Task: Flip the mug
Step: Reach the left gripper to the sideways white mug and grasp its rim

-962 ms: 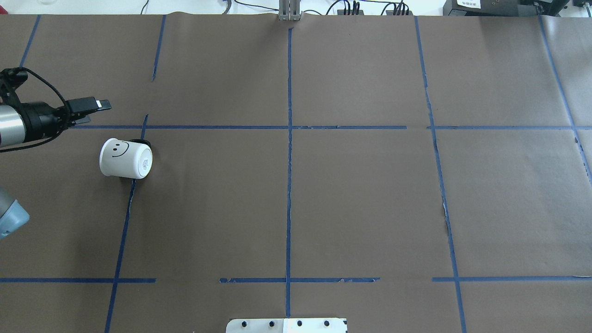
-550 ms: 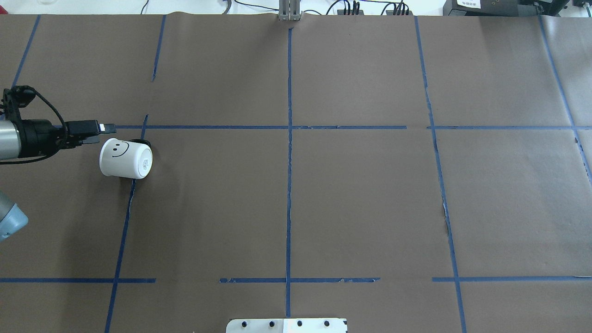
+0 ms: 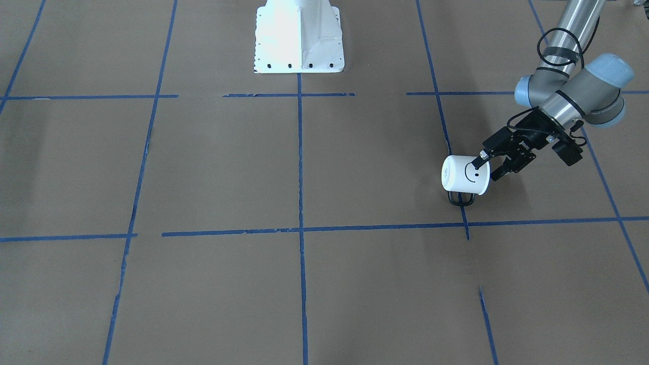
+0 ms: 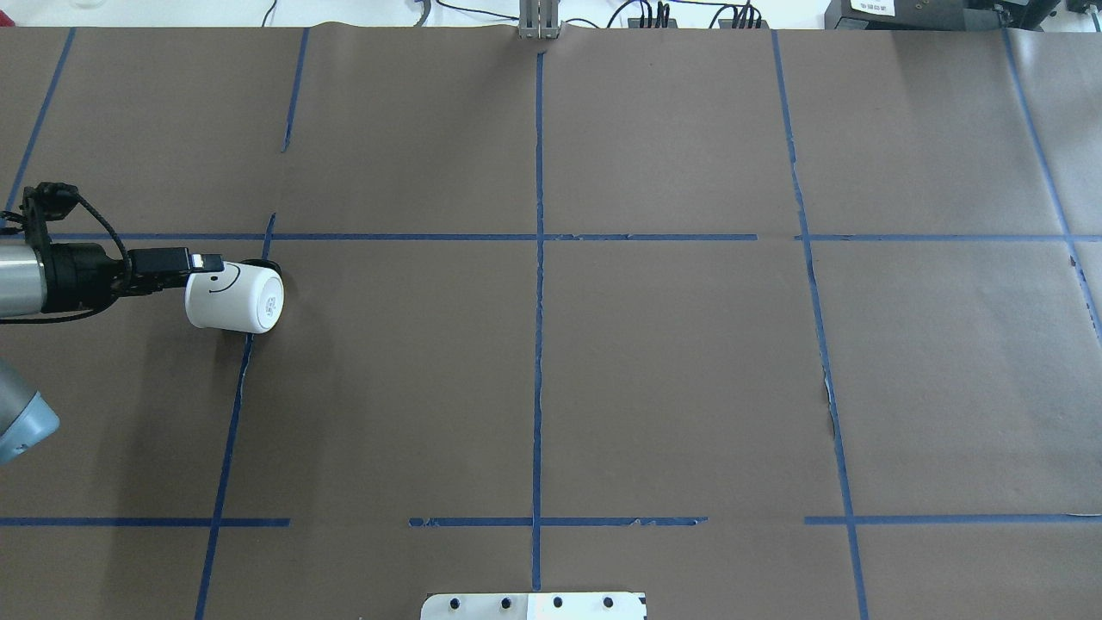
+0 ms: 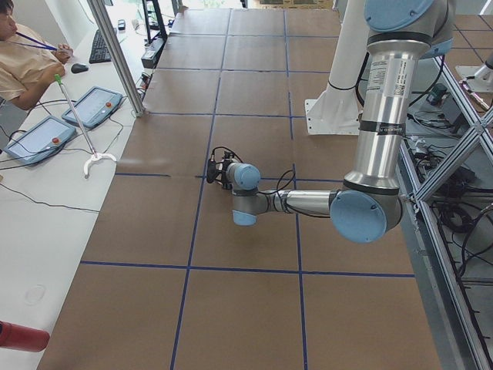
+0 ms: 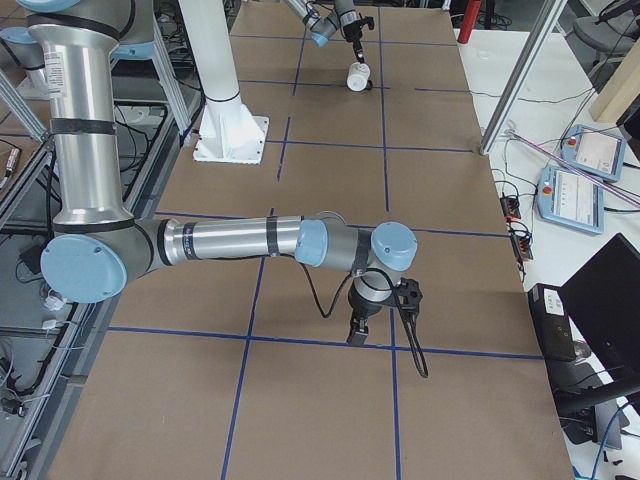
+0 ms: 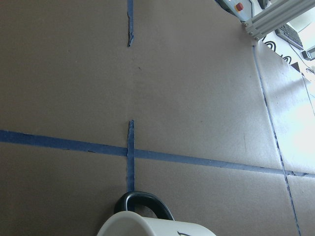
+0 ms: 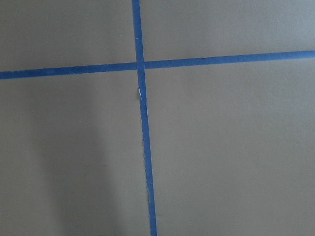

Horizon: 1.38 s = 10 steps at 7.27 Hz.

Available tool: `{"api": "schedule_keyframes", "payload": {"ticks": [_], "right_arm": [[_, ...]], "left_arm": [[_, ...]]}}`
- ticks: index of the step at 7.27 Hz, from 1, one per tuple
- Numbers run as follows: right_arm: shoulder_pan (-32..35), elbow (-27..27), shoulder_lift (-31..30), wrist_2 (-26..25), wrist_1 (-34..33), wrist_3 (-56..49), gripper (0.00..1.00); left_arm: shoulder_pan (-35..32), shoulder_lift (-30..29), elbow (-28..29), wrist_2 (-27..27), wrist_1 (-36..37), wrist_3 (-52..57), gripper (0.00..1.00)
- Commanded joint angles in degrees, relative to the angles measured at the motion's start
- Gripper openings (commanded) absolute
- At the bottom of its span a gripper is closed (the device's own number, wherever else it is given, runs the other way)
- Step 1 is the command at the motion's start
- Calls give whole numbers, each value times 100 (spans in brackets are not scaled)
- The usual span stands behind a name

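Observation:
The white mug [image 4: 234,298] with a black smiley lies on its side at the table's left. Its base points toward the table's middle, its mouth toward my left arm. Its black handle [image 3: 461,198] rests on the table on the far side. My left gripper [image 4: 200,265] is open at the mug's mouth. In the front view [image 3: 488,168] one finger lies over the mug's side [image 3: 465,175] and the other sits beyond the rim. The left wrist view shows the rim [image 7: 147,226] and handle. My right gripper [image 6: 358,330] shows only in the exterior right view, low over the table; I cannot tell whether it is open or closed.
Brown paper with blue tape lines [image 4: 538,258] covers the table. The white robot base plate [image 3: 299,35] stands at the near middle edge. A metal post [image 4: 539,21] stands at the far edge. An operator [image 5: 23,62] sits at a side desk.
My left gripper has moved toward the near side and to the right, from beyond the mug to its mouth. One finger now overlaps the rim. The mug has not moved.

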Motion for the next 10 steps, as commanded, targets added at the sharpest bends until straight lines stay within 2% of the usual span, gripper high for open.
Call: {"api": "schedule_keyframes", "payload": {"ticks": [1, 2, 3, 5, 6, 7, 10], "right_arm": [[0, 0, 0, 0, 0, 0, 100], [0, 0, 0, 0, 0, 0, 100], [0, 0, 0, 0, 0, 0, 100], [0, -9, 0, 0, 0, 0, 100], [0, 0, 0, 0, 0, 0, 100], [0, 0, 0, 0, 0, 0, 100], [0, 0, 0, 0, 0, 0, 100]], "left_arm": [[213, -23, 131, 39, -418, -130, 96], [249, -93, 289, 40, -611, -130, 93], [266, -146, 308, 40, -622, -139, 80], [267, -181, 317, 40, -622, -165, 35], [275, -295, 317, 22, -613, -478, 21], [275, -426, 317, -13, -613, -795, 0], [267, -917, 247, -13, -613, -1525, 0]]}}
